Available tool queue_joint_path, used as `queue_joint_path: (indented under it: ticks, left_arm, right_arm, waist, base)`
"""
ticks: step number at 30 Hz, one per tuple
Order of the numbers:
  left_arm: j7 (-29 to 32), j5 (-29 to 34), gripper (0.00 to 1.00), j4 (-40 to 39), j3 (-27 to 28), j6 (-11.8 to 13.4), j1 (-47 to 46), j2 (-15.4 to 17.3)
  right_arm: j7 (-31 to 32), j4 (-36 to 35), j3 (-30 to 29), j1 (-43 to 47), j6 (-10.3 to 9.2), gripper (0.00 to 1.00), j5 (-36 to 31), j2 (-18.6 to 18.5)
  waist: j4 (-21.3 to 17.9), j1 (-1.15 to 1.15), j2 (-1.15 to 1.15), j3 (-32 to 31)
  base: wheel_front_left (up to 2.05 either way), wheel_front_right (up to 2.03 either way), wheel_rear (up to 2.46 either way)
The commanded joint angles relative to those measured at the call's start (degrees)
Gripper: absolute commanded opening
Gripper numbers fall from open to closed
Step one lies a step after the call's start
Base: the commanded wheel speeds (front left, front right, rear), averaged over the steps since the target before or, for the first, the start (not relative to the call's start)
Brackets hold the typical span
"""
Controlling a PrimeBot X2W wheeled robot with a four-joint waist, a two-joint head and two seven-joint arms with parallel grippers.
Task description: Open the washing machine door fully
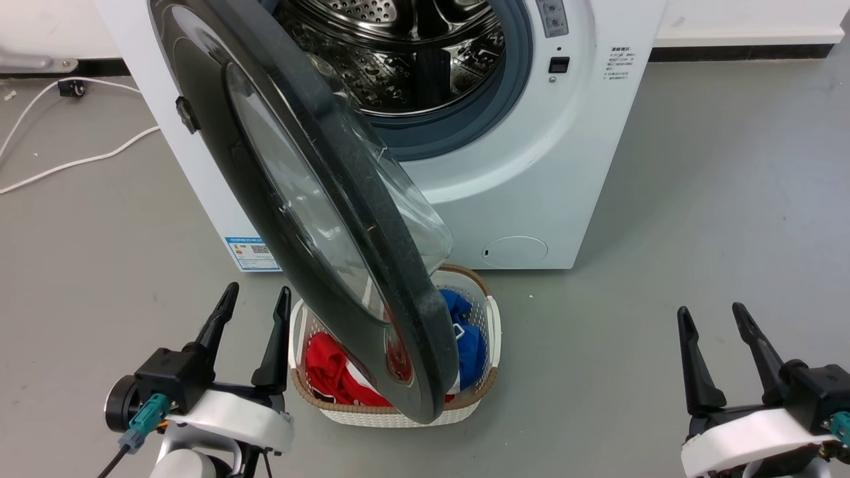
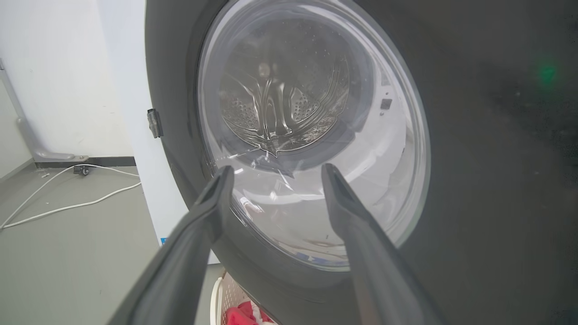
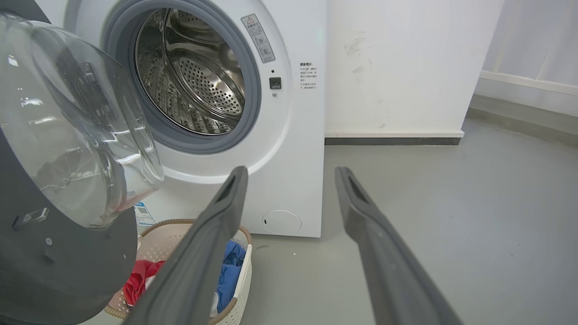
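The washing machine (image 1: 531, 166) is a white front-loader with its steel drum (image 1: 412, 53) exposed. Its door (image 1: 265, 166), a large glossy black ring around a clear bulging glass bowl (image 1: 418, 212), stands swung out toward me, hinged at the left. My left gripper (image 1: 254, 298) is open just left of the door's lower edge, holding nothing. In the left wrist view the fingers (image 2: 212, 212) point at the door's (image 2: 474, 158) outer face, close to it. My right gripper (image 1: 710, 315) is open at the lower right, well clear of the machine (image 3: 289, 135) and the door (image 3: 67, 266).
A white laundry basket (image 1: 488, 352) with red and blue clothes sits on the floor under the door's free edge, also seen as basket (image 3: 241, 275). A white cable (image 1: 86, 159) runs over the grey floor left of the machine. Open floor lies to the right.
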Motion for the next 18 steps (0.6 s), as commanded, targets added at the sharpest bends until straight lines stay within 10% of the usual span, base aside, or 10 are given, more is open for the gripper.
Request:
queue_joint_path:
  ticks: [1,11,12,14,18]
  left_arm:
    - [-0.1,0.2,1.0,-0.1,0.3,0.0,0.2,0.1]
    - [-0.1,0.2,1.0,0.5,0.3,0.0,0.1,0.2]
    - [-0.1,0.1,0.88,0.6,0.3,0.0,0.2,0.2]
    - [-0.1,-0.2,0.0,0.8,0.3,0.0,0.3,0.2]
    - [-0.1,-0.5,0.0,1.0,0.8,0.0,0.1,0.1]
  right_arm:
    - [-0.1,0.0,0.0,0.5,-0.02,1.0,-0.2,0.3]
    - [-0.3,0.9,0.1,0.1,-0.02,1.0,-0.3,0.4]
    - [-0.4,1.0,0.1,0.1,-0.02,1.0,-0.2,0.4]
    - [-0.5,1.2,0.2,0.2,-0.02,1.0,-0.2,0.4]
    - [-0.7,1.5,0.3,0.2,-0.02,1.0,-0.3,0.4]
  waist:
    - [0.0,0.0,0.0,0.0]
    - [-0.1,0.0,0.0,-0.3]
    - [-0.1,0.0,0.0,-0.3]
    - [-0.2,0.0,0.0,-0.4]
    - [-0.3,0.0,0.0,-0.5]
  base:
    - [0.0,0.0,0.0]
    - [0.0,0.0,0.0]
    - [0.0,0.0,0.0]
    - [0.0,0.0,0.0]
    - [0.0,0.0,0.0]
